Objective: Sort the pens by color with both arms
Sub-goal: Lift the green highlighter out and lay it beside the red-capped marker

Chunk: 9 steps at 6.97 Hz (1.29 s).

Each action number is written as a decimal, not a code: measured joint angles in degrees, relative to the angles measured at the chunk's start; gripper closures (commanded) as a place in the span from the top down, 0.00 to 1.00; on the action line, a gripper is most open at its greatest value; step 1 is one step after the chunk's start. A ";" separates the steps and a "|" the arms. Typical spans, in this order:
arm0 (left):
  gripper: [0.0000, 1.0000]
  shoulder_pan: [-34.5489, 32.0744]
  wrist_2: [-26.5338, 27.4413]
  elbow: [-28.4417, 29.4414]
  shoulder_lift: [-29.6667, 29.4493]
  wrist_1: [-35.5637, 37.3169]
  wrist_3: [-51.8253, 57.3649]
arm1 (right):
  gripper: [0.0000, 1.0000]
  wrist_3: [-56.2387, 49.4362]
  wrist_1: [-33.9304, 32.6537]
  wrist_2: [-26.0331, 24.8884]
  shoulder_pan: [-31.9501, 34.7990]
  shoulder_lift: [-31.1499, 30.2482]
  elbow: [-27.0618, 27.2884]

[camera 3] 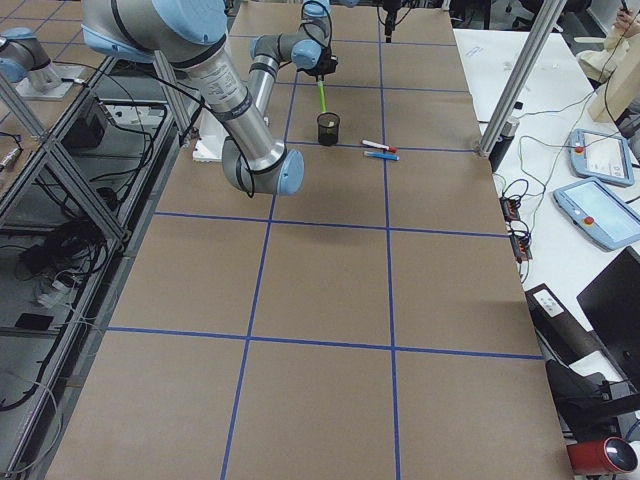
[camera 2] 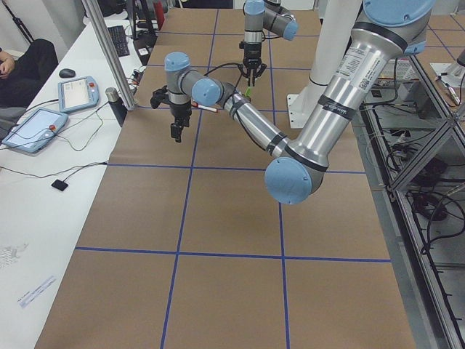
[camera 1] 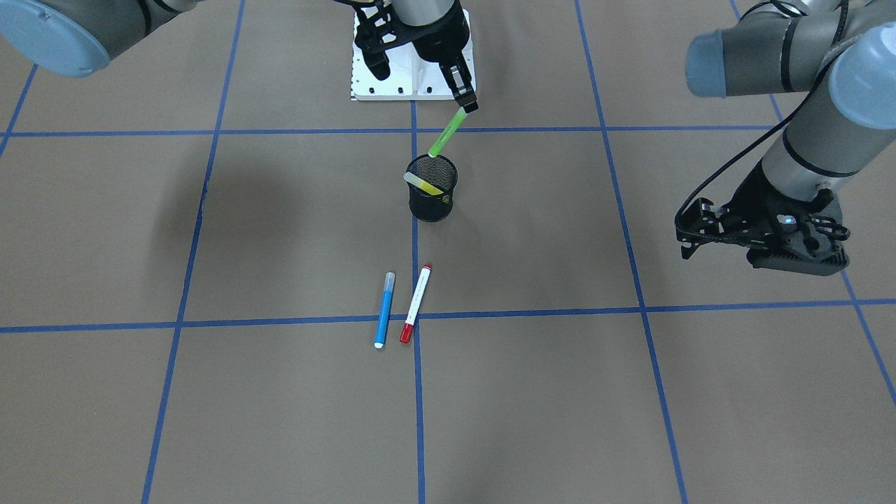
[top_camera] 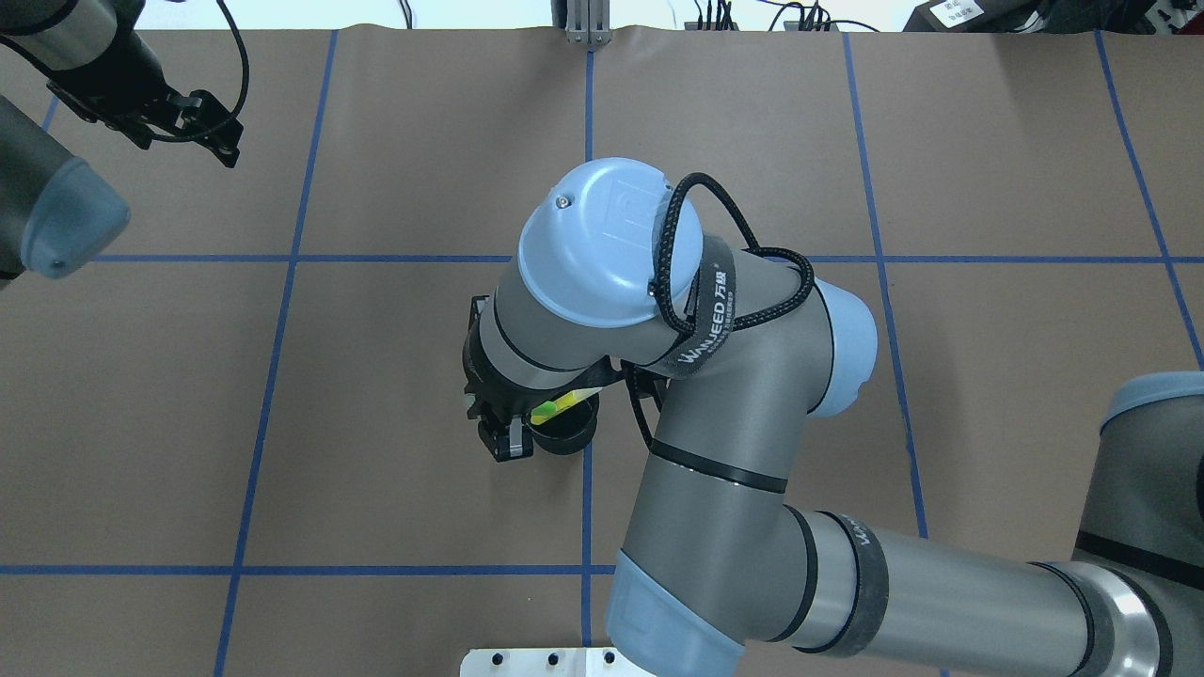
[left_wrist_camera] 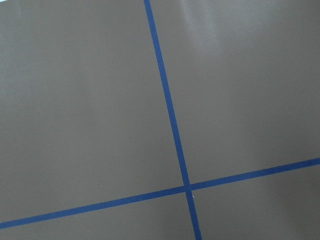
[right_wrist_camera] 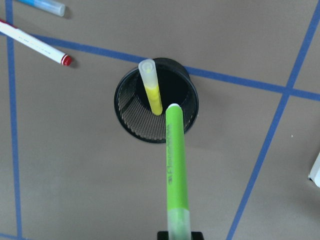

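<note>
One blue pen [camera 1: 383,310], one red-capped pen [camera 1: 416,303] on desk [camera 1: 210,420]; one yellow pen [camera 1: 423,184] in cup [camera 1: 432,206]. Right pincer [camera 1: 467,105] grips one green pen [camera 1: 446,133]; left pincer [camera 1: 770,241] open and empty.

- counter [camera 1: 280,231]: matt brown paper cover
- tape lines [camera 1: 418,406]: blue, slightly glossy
- cup [right_wrist_camera: 131,117]: black wire mesh, metal look, matt
- green pen [right_wrist_camera: 175,170]: smooth plastic, light sheen
- yellow pen [right_wrist_camera: 154,97]: smooth plastic, frosted translucent cap
- right arm [top_camera: 724,451]: satin grey metal, smooth light-blue plastic caps
</note>
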 measured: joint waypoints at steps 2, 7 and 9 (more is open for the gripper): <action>0.99 1.55 -0.02 -0.34 0.18 -0.29 -1.76 | 0.00 -8.84 -0.38 -3.86 0.64 2.42 -0.12; 0.99 2.19 -1.48 -6.45 6.84 -0.62 -2.23 | 0.00 -49.01 -1.72 -18.69 4.47 9.84 -14.22; 0.99 2.24 -3.00 -7.93 8.88 -0.61 -2.30 | 0.00 -63.44 -0.83 -19.50 6.65 12.26 -20.73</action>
